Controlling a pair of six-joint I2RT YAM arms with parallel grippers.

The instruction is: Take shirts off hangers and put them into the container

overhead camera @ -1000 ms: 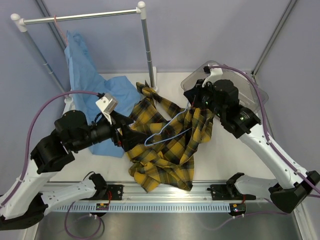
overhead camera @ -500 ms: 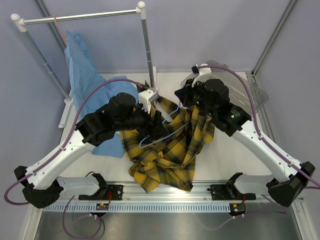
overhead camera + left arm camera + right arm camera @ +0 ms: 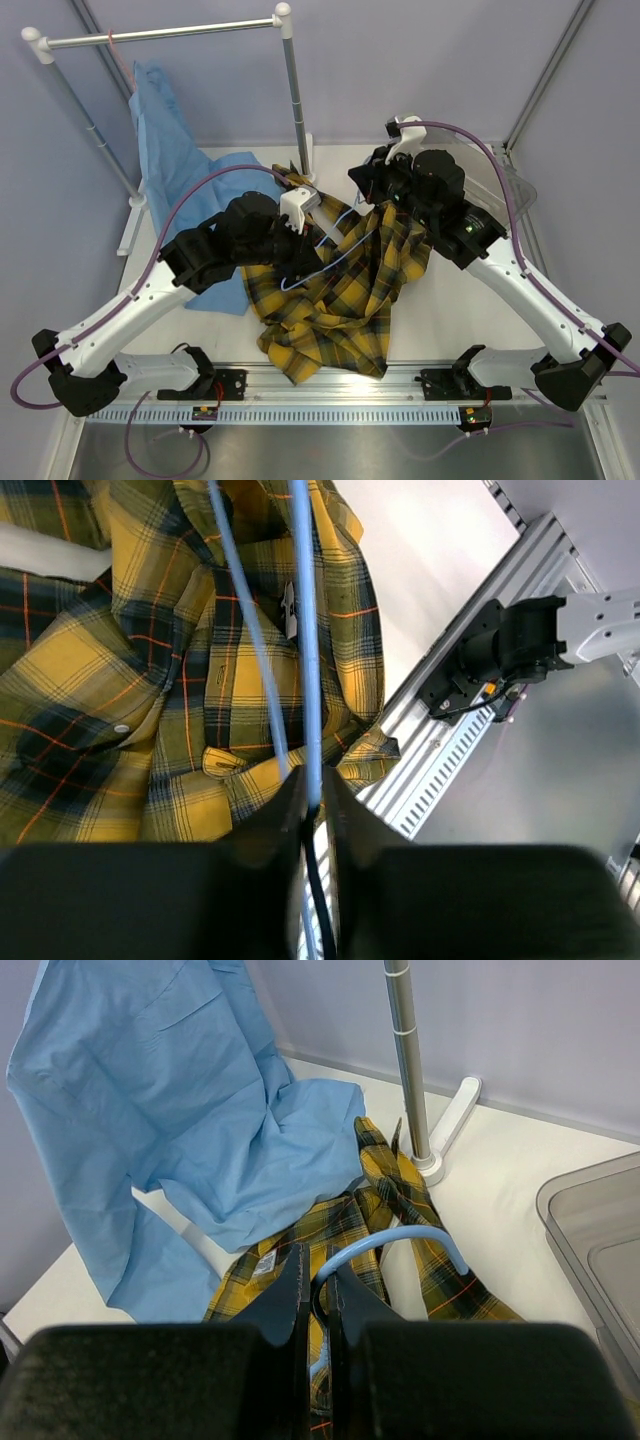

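The yellow-and-black plaid shirt (image 3: 345, 300) hangs crumpled from a light blue wire hanger (image 3: 335, 260) above the table. My right gripper (image 3: 320, 1278) is shut on the hanger's hook (image 3: 405, 1238), holding it up. My left gripper (image 3: 313, 792) is shut on a straight run of the hanger's wire (image 3: 309, 630), with plaid cloth (image 3: 120, 710) below it. The plain light blue shirt (image 3: 165, 140) hangs from the rack on a red hanger (image 3: 113, 42), its tail lying on the table. The clear container (image 3: 512, 188) sits at the back right, mostly hidden behind my right arm.
A white and metal clothes rack (image 3: 160, 33) stands at the back left, its right pole (image 3: 405, 1060) and foot close to the plaid shirt. The container's rim (image 3: 590, 1210) lies right of the pole. A slotted aluminium rail (image 3: 470, 745) runs along the near table edge.
My left arm swung in from the left to the hanger and its jaws closed on the wire. My right gripper shifted slightly left and back, still holding the hook.
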